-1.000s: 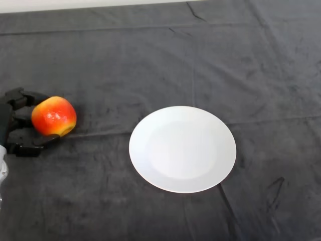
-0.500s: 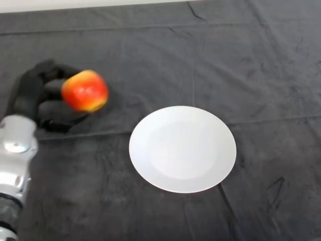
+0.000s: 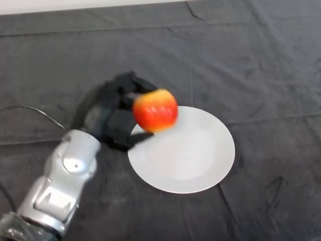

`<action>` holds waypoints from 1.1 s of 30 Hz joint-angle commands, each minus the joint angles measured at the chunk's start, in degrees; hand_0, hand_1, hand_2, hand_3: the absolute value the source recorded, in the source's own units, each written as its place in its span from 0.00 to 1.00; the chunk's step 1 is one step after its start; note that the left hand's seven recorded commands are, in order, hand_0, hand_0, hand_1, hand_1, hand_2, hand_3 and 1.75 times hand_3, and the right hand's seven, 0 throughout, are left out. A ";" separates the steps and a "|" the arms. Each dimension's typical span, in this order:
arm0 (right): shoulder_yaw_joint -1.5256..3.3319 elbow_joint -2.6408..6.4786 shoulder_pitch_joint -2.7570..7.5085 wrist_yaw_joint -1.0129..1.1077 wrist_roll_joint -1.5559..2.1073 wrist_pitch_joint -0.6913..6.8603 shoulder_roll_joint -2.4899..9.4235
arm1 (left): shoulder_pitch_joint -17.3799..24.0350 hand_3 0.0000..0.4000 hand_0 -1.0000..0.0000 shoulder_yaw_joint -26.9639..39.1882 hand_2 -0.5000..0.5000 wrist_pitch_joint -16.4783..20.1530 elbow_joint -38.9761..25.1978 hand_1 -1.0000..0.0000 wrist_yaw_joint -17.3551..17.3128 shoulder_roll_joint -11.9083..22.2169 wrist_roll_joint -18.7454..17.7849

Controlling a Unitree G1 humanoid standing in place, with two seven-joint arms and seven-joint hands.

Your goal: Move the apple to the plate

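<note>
A red and yellow apple [image 3: 155, 110] is held in my black left hand [image 3: 111, 114], whose fingers and thumb curl round it from the left. The apple hangs above the upper left rim of the round white plate [image 3: 200, 155], which lies flat on the dark cloth. My silver-grey forearm [image 3: 62, 183] reaches in from the lower left, and the hand covers part of the plate's left edge.
The dark, wrinkled cloth [image 3: 251, 60] covers the whole table. A pale strip of the table's far edge [image 3: 75, 5] shows at the top left.
My left hand has carried the apple up and to the right, from the table's left side to above the plate's left rim. The plate has not moved.
</note>
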 commanded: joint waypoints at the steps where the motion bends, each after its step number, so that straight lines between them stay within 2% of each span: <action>1: 0.18 0.59 1.92 0.36 0.13 0.55 -0.31 | 0.69 1.00 0.00 -1.87 0.43 0.63 -3.72 0.15 -0.81 1.66 1.72; 13: 0.15 0.53 1.92 0.39 0.09 0.65 -0.31 | -0.25 1.00 0.00 -8.73 0.42 0.35 -2.31 0.17 -1.81 2.58 6.56; 23: 0.13 0.60 1.86 0.37 0.05 0.69 -0.30 | -1.16 1.00 0.00 -10.32 0.41 -0.30 -1.32 0.18 -2.81 3.58 8.24; 25: 0.13 0.62 1.85 0.37 0.05 0.69 -0.30 | -1.22 0.95 0.05 -10.42 0.42 -0.38 -1.21 0.20 -2.85 3.64 8.43; 28: 0.12 0.64 1.83 0.36 0.04 0.69 -0.29 | -1.27 0.87 0.13 -10.52 0.40 -0.66 -0.86 0.33 -2.75 3.69 8.68; 29: 0.12 0.65 1.83 0.36 0.03 0.70 -0.29 | -1.30 0.82 0.18 -10.52 0.36 -0.72 -0.77 0.46 -2.74 3.70 8.72; 30: 0.12 0.65 1.83 0.35 0.03 0.70 -0.29 | -1.34 0.73 0.27 -10.50 0.25 -0.75 -0.71 0.78 -2.74 3.72 8.76; 31: 0.12 0.66 1.82 0.35 0.03 0.70 -0.29 | -1.39 0.60 0.40 -10.46 0.20 -0.76 -0.67 1.00 -2.77 3.72 8.78; 32: 0.12 0.67 1.82 0.35 0.02 0.70 -0.29 | -1.44 0.51 0.49 -10.42 0.25 -0.72 -0.68 1.00 -2.81 3.72 8.81; 33: 0.12 0.67 1.81 0.35 0.02 0.70 -0.29 | -1.50 0.33 0.67 -10.36 0.34 -0.67 -0.71 1.00 -2.86 3.72 8.81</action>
